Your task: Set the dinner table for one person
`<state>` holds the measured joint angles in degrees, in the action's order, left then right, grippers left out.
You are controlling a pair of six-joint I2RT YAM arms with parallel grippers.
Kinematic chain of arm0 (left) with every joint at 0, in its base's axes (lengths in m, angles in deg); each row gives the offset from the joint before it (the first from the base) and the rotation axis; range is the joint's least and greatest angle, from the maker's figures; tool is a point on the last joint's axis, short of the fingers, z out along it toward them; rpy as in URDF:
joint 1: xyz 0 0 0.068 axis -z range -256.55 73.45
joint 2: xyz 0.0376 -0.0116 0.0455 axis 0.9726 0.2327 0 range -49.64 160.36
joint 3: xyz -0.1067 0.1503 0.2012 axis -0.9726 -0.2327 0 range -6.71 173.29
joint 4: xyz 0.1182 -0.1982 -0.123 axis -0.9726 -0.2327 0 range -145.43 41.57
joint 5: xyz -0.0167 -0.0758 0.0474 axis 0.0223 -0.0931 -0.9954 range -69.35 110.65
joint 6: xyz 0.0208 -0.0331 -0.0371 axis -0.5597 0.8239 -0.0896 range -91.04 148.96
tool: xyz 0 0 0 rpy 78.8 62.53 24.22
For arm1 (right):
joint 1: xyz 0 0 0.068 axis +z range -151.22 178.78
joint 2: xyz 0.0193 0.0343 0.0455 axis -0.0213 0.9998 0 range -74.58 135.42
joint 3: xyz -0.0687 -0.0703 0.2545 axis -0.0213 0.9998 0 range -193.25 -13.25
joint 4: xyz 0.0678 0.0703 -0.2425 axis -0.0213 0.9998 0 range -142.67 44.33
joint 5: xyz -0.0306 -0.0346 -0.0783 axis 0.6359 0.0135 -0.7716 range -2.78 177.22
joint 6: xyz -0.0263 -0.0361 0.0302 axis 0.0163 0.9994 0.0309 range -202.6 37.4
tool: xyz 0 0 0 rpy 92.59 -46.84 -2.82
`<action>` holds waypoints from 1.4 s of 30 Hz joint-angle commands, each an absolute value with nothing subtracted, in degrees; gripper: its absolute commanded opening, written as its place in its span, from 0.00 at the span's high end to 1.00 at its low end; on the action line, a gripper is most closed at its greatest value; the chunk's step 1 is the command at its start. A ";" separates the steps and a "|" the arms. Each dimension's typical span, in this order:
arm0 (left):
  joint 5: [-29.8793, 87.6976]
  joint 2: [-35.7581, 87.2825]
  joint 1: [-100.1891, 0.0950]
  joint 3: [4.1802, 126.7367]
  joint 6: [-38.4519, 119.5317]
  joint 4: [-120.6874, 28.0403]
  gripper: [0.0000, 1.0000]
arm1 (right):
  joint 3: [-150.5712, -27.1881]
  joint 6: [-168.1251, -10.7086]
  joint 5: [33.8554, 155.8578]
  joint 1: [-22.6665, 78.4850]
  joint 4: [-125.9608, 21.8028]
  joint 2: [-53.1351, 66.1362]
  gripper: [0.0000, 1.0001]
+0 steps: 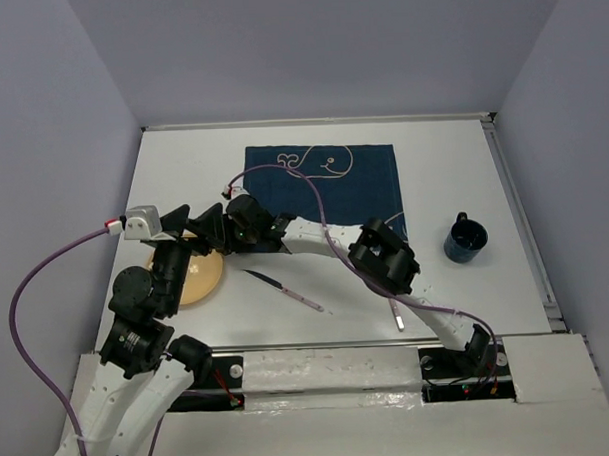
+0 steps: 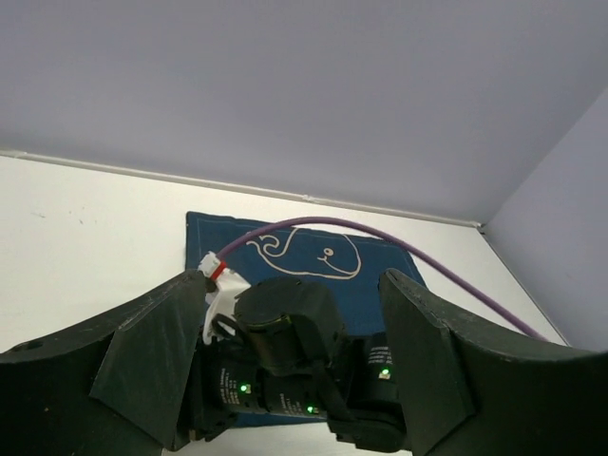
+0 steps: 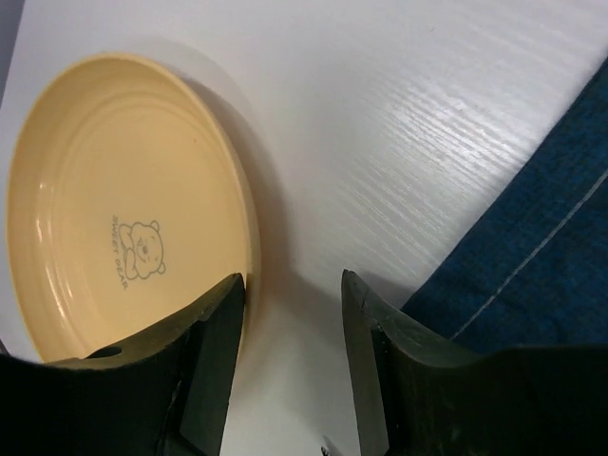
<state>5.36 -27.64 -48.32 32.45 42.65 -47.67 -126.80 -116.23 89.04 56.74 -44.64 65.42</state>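
Note:
The white dinner table [image 1: 453, 173] carries a navy whale placemat [image 1: 328, 182] at the back middle. A yellow plate [image 1: 198, 280] with a bear drawing lies on the bare table left of the mat and shows in the right wrist view [image 3: 114, 209]. My right gripper [image 1: 221, 241] is open and low, its jaws [image 3: 292, 285] straddling the plate's right rim and closing on it. My left gripper [image 1: 197, 230] is open and empty high above the table, facing the right wrist [image 2: 285, 323], with the placemat [image 2: 304, 252] beyond.
A dark blue mug [image 1: 465, 239] stands right of the placemat. A pink-handled utensil [image 1: 287, 290] lies right of the plate, and another utensil [image 1: 398, 315] lies under the right forearm. The left gripper is much higher than the right one. Grey walls enclose the table.

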 commanded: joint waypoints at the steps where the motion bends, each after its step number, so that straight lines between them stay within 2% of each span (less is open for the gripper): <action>1: 5.88 -28.46 -48.60 32.14 41.27 -44.30 0.16 | -131.45 -118.98 92.92 57.32 -46.17 68.50 0.57; 2: 5.88 -28.46 -48.60 32.05 41.35 -44.30 0.16 | -131.46 -119.34 92.93 57.32 -46.26 68.77 0.64; 3: 5.45 -28.46 -48.60 32.05 41.44 -44.30 0.16 | -131.98 -120.04 92.93 57.32 -46.35 69.20 0.82; 4: 5.36 -28.55 -48.68 32.05 41.53 -44.30 0.16 | -132.25 -120.48 92.84 57.32 -46.52 69.12 0.92; 5: 5.09 -28.64 -48.60 32.05 41.53 -44.30 0.16 | -132.42 -120.83 93.01 57.32 -47.22 68.95 0.99; 6: 5.09 -28.81 -48.68 31.96 41.44 -44.30 0.16 | -132.77 -121.18 93.28 57.32 -48.10 68.68 1.00; 12: 3.42 -28.99 -48.77 31.87 41.27 -44.47 0.16 | -134.89 -120.49 89.69 57.32 -51.35 63.77 1.00; 19: 3.07 -29.61 -48.77 31.79 41.35 -44.47 0.15 | -118.65 -115.30 78.26 50.65 -55.40 46.20 1.00; 23: 4.39 -29.08 -48.77 31.96 41.70 -44.56 0.14 | -103.99 -113.54 77.11 42.04 -54.27 37.94 1.00; 26: 4.82 -28.99 -48.77 31.96 42.05 -44.56 0.14 | -99.13 -112.31 79.99 34.75 -50.68 34.15 1.00; 32: 5.79 -27.94 -48.86 32.05 42.32 -44.56 0.12 | -96.13 -108.18 83.16 26.92 -44.77 33.61 1.00; 42: 6.32 -26.88 -48.86 32.05 42.41 -44.56 0.12 | -97.36 -107.74 84.23 23.30 -42.57 38.44 1.00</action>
